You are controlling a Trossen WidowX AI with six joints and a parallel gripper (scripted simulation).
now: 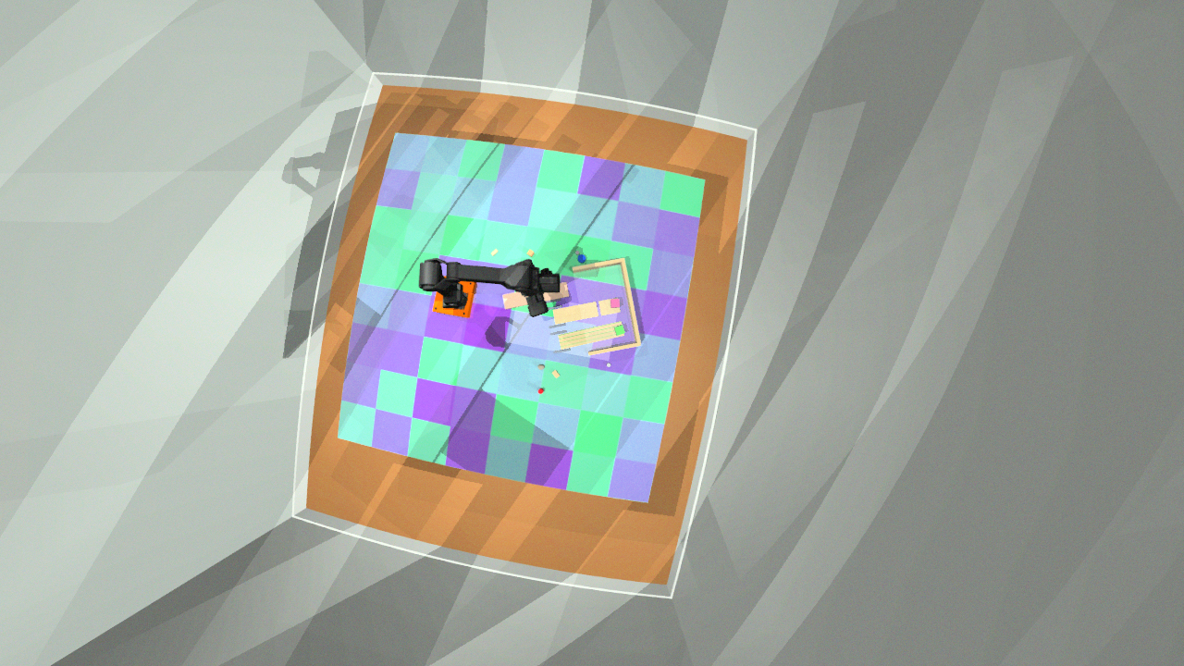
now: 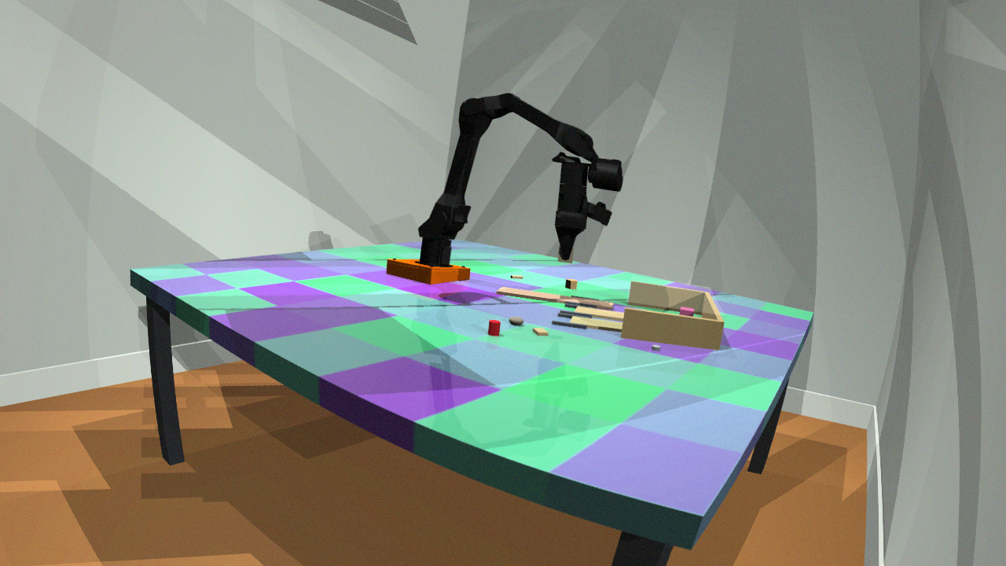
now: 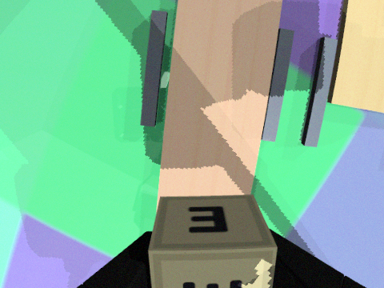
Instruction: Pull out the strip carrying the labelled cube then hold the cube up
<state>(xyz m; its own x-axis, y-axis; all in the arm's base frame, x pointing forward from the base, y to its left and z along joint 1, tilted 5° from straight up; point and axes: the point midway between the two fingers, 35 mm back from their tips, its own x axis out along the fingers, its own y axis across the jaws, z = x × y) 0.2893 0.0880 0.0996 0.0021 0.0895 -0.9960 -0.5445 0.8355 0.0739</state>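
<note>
My gripper (image 2: 565,255) (image 3: 207,242) is shut on the labelled cube (image 3: 207,222), a grey-beige cube with a black E-like mark on its faces. It is held above the table; in the top view the arm hides it. Below it the pinkish one-piece strip (image 1: 519,301) (image 2: 534,295) (image 3: 206,182) lies drawn out towards the arm's base, between dark rails (image 3: 154,68) (image 3: 278,86). A second strip (image 1: 575,313) shows a gap before the piece with the pink cube (image 1: 614,302) (image 2: 686,310). A third, lined strip (image 1: 585,337) carries a green cube (image 1: 619,329).
Low wooden walls (image 1: 631,302) (image 2: 671,328) enclose the strips' far ends. A red cylinder (image 1: 540,390) (image 2: 494,328), a grey stone (image 2: 516,321) and a tan block (image 2: 540,331) lie on the near side. A blue object (image 1: 581,258) and a small block (image 1: 530,252) (image 2: 570,284) are on the other side.
</note>
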